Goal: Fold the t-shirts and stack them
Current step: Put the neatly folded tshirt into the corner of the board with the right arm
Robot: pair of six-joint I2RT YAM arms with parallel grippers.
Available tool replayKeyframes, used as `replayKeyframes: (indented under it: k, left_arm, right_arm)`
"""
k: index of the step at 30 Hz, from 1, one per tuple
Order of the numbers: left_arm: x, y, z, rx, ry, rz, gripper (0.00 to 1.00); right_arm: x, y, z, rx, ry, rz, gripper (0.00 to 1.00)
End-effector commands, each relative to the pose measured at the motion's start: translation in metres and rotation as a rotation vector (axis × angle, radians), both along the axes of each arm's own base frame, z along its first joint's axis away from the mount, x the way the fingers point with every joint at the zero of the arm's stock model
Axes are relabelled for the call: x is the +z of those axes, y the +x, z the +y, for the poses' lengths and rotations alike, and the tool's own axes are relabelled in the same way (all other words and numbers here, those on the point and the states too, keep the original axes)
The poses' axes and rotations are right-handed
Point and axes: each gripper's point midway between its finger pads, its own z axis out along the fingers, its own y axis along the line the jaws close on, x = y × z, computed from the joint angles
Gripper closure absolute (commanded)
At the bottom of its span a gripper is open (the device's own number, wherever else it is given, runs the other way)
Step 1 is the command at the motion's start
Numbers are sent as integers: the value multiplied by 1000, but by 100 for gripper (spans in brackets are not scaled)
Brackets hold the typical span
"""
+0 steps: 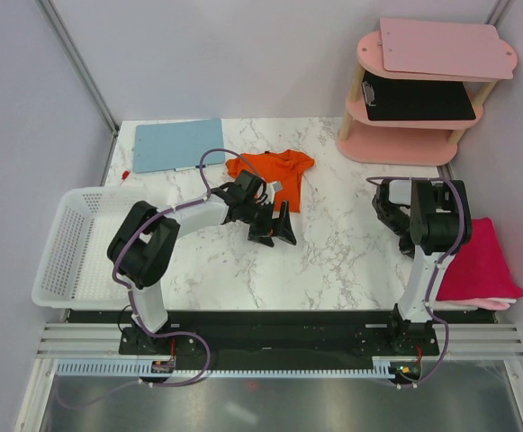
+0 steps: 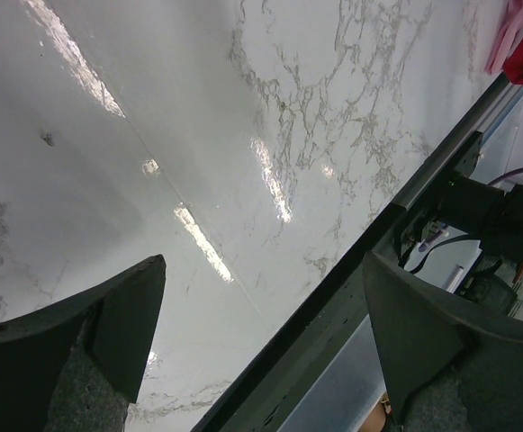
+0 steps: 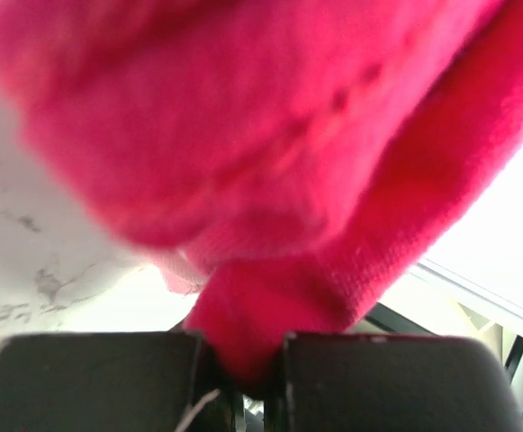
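Right wrist: I find right gripper [image 3: 243, 364] pinching pink shirt [image 3: 243, 135] at table's [image 1: 333, 261] right edge, likely to drag it inward for folding; left gripper [image 1: 275, 232] spread wide, empty, near orange shirt [image 1: 275, 169] toward table's back.

White marble table [image 1: 351, 243]. Bears light-blue clipboard [image 1: 178, 144] at upper left, orange t-shirt [image 1: 275, 171] upper centre, pink shelf [image 1: 396, 148] upper right, magenta t-shirt [image 1: 482, 261] at right edge, white basket [image 1: 49, 297] left.

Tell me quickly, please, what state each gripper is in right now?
Left gripper: open, holding nothing.
Right gripper: closed on the magenta t-shirt.
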Motion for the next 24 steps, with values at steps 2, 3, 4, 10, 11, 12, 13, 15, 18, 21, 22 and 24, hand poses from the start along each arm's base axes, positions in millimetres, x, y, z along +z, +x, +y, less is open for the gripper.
replayKeyframes:
  k: [2,3,4,10,11,12,13,15,18,21,22,24]
  left_arm:
    - [6,2,0,3,2,-14,4]
    - [5,3,1,6,11,-18,4]
    - [4,3,2,10,16,-20,4]
    - [1,5,8,25,54,-29,4]
    - [1,5,9,27,60,-31,4]
    - [0,5,11,31,70,-31,4]
    - [0,5,11,31,75,-35,4]
    - [0,7,14,40,87,-38,4]
    - [0,9,17,48,97,-44,4]
    - [1,11,18,53,104,-48,4]
    - [0,11,18,55,107,-48,4]
    - [0,12,19,56,112,-50,4]
  right_arm:
    - [-7,34,22,83,38,-147,100]
    - [-7,40,28,95,51,-161,100]
    - [-8,46,37,127,60,-174,100]
    - [-10,83,94,237,151,-239,100]
    - [-10,93,104,251,168,-258,100]
    - [-11,97,112,264,180,-257,100]
    - [-11,101,127,296,198,-258,100]
    - [-10,113,143,319,210,-273,100]
    - [-11,127,173,358,263,-291,100]
    - [-12,137,197,389,295,-298,100]
    - [-13,139,202,399,299,-296,100]
    - [-14,142,206,404,298,-290,100]
